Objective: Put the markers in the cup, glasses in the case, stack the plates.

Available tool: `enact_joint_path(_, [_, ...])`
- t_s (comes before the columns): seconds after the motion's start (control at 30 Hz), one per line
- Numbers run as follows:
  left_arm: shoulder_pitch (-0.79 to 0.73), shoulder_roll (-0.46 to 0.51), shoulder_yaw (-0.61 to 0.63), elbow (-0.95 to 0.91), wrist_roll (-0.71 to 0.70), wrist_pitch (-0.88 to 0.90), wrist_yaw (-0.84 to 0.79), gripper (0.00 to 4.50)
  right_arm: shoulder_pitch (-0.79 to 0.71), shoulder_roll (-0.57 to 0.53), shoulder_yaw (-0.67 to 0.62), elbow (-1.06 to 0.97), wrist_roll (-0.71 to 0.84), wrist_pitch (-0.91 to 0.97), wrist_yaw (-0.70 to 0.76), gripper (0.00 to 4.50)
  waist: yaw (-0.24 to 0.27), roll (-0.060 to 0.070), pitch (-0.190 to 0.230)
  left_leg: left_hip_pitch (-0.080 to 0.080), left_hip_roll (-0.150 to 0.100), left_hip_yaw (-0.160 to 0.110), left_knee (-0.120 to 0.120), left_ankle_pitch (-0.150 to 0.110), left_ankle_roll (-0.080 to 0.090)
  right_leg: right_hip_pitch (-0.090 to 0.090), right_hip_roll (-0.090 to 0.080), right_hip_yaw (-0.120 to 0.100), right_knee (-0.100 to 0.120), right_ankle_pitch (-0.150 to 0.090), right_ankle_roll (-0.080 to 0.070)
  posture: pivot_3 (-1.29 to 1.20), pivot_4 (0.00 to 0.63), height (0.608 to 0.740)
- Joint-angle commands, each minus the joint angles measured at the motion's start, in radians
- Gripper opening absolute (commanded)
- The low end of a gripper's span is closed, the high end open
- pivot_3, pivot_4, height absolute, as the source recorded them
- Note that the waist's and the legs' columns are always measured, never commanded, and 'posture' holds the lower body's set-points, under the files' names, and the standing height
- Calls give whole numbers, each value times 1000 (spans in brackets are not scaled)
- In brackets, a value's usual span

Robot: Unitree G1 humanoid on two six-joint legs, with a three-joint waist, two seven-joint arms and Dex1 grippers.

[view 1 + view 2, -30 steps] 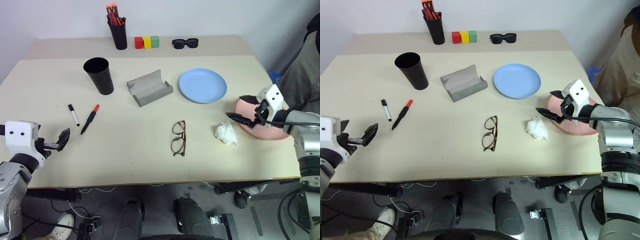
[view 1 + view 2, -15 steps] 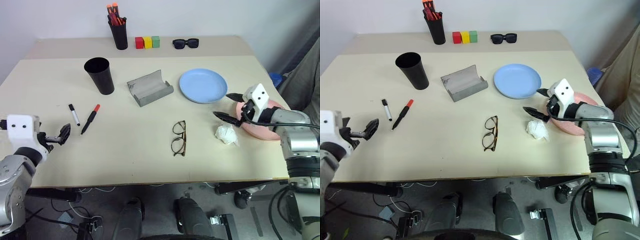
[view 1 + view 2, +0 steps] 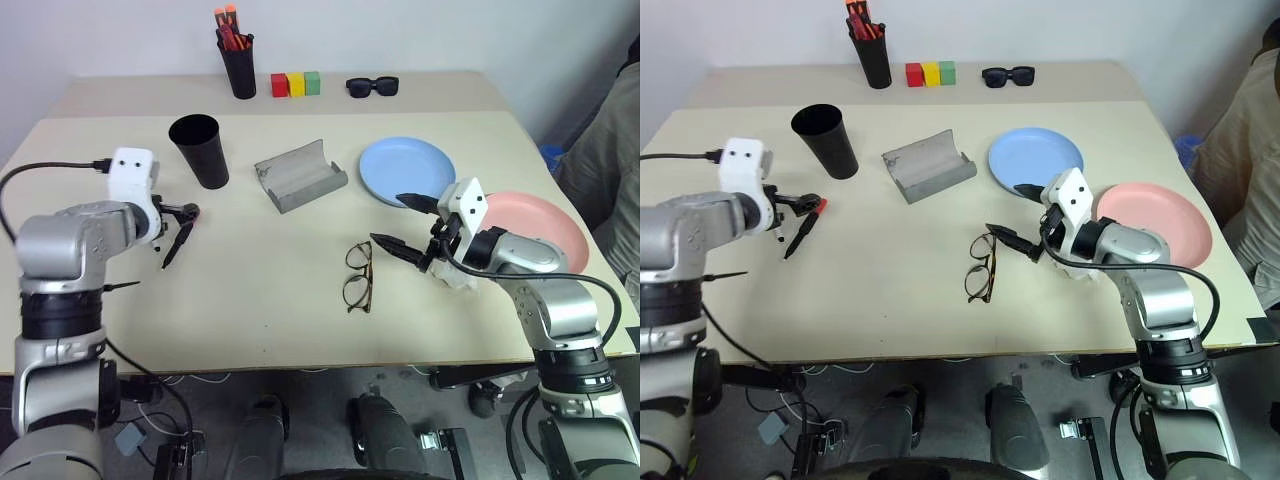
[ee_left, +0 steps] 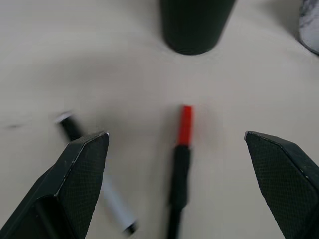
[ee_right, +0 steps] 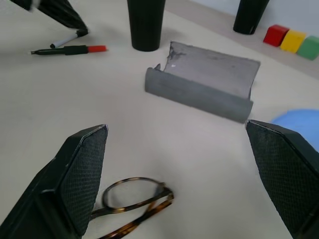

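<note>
We found the left end effector [image 4: 177, 174] released above the markers [image 4: 180, 149], and the right end effector [image 3: 402, 222] released beside the glasses [image 3: 356, 276].

Bright, even light, soft shadows; the left wrist view is blurred

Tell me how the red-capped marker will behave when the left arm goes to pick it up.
The red-capped marker looks slim and round, lying flat on the smooth table, so it may roll if nudged sideways. It probably weighs little and stays stiff. The black-and-white marker lies close beside it, so the open left tool might knock that one.
</note>
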Motion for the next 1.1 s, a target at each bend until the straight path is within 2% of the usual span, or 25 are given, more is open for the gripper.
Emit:
enact_joint_path(0.03, [-57, 10, -81, 106, 50, 6, -35, 4475, -4, 16, -4, -87, 26, 29, -41, 4500, -2, 0, 0, 0, 0, 0, 0, 0, 0, -1, 0, 0, 1, 0, 0, 0, 150, 740])
enact_joint_path(0.2, [-92, 23, -122, 174, 85, 39, -48, 4475, -11, 17, -12, -90, 34, 43, -67, 4500, 4, 0, 0, -1, 0, 0, 0, 0, 0, -1, 0, 0, 1, 0, 0, 0, 150, 740])
enact_joint_path(0.27, [-91, 26, -112, 184, 97, 49, -44, 3945, -17, 21, -7, -85, 32, 42, -74, 4500, 3, 0, 0, -1, 0, 0, 0, 0, 0, -1, 0, 0, 1, 0, 0, 0, 150, 740])
enact_joint_path(0.3, [-90, 28, -107, 187, 97, 53, -51, 3611, -19, 23, -3, -86, 32, 41, -78, 4500, 3, 0, 0, -1, 0, 0, 0, 0, 0, -1, 0, 0, 1, 0, 0, 0, 150, 740])
enact_joint_path(0.53, [-65, 2, -56, 181, 96, 58, -38, 31, -49, 39, 13, -84, 39, 47, -92, 4500, 3, 0, 0, -1, 0, 0, 0, 0, 0, -1, 0, 0, 1, 0, 0, 0, 150, 740])
enact_joint_path(0.67, [-38, -8, 30, 100, 84, 17, -18, 31, -69, 35, 12, -90, 45, 58, -91, 4500, 2, 0, 0, -1, 0, 0, 0, 0, 0, -1, 0, 0, 1, 0, 0, 0, 150, 740])
enact_joint_path(0.73, [19, 26, 18, -20, 85, -91, -69, 31, -79, 33, 6, -89, 50, 61, -89, 4500, 2, 0, 0, -1, 0, 0, 0, 0, 0, -1, 0, 0, 1, 0, 0, 0, 150, 740])
enact_joint_path(0.8, [58, 52, 18, -129, 44, -83, -133, 31, -95, 35, 0, -90, 62, 69, -88, 4500, 4, 0, 0, -1, 1, 0, 0, 0, 0, -2, 0, 0, 1, 0, 0, 0, 150, 740])
enact_joint_path(0.93, [81, 46, 36, -313, -49, -120, -240, 31, -135, 50, 4, -78, 88, 69, -77, 4500, 9, 0, 0, -1, 0, 0, 0, 0, -1, -1, -1, 0, 1, 0, 0, 0, 150, 740])
enact_joint_path(1.03, [52, -10, 50, -318, -37, -265, -230, 31, -164, 68, 15, -54, 88, 50, -68, 4500, 10, 0, 0, -1, 0, 0, 0, 0, 0, 0, -1, 0, 0, 0, 0, 0, 150, 740])
enact_joint_path(1.1, [-16, -60, 39, -258, 46, -438, -143, 31, -181, 81, 20, -41, 89, 37, -59, 4500, 9, 0, 0, -1, 0, 0, 0, 0, 0, 0, 0, 0, 0, 0, 0, 0, 150, 740])
